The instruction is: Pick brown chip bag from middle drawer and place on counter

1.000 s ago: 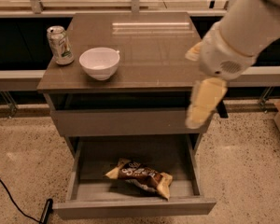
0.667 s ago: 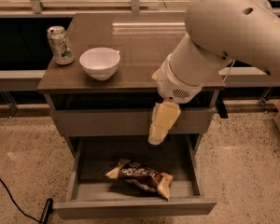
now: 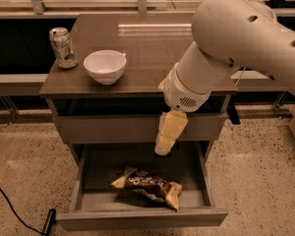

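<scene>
I see a crumpled brown foil chip bag in the matt gray middle drawer, a glossy stone-like counter, and my smooth cream plastic gripper at centre frame.

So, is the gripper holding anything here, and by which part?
Nothing. The gripper hangs above the chip bag, which lies apart from it in the open drawer.

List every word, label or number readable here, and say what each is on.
Chip bag in the open drawer: white lettering, too blurred to read.
Drink can on the counter: printed label, unreadable.
Gripper, hanging over the drawer, and bowl: no text visible.
</scene>
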`<state>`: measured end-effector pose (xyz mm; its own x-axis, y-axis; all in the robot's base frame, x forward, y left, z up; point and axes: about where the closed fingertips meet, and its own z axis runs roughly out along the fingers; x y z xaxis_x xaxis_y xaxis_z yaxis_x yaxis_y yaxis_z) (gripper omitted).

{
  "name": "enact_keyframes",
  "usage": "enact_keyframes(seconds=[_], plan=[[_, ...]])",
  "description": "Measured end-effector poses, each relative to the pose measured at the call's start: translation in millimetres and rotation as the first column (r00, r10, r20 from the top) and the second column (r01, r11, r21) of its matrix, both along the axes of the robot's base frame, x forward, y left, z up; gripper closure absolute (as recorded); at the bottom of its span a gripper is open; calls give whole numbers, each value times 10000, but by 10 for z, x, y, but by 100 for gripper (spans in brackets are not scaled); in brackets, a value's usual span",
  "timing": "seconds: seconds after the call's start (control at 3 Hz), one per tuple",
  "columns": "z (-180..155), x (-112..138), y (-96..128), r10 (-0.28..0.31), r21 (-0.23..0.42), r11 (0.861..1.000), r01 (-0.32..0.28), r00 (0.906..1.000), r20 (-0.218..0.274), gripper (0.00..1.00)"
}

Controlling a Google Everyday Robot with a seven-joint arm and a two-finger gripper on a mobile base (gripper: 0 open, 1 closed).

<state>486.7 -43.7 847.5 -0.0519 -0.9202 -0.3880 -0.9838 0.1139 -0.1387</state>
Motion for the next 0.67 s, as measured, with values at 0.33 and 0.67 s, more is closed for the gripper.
enact_keyframes(seconds=[0.33,0.67], plan=[[-485,-38,-27,-506,124,9986,513,9973,-525,0],[-1451,-61,-20,-1371,-39,9905,1371,9884,-655,0]])
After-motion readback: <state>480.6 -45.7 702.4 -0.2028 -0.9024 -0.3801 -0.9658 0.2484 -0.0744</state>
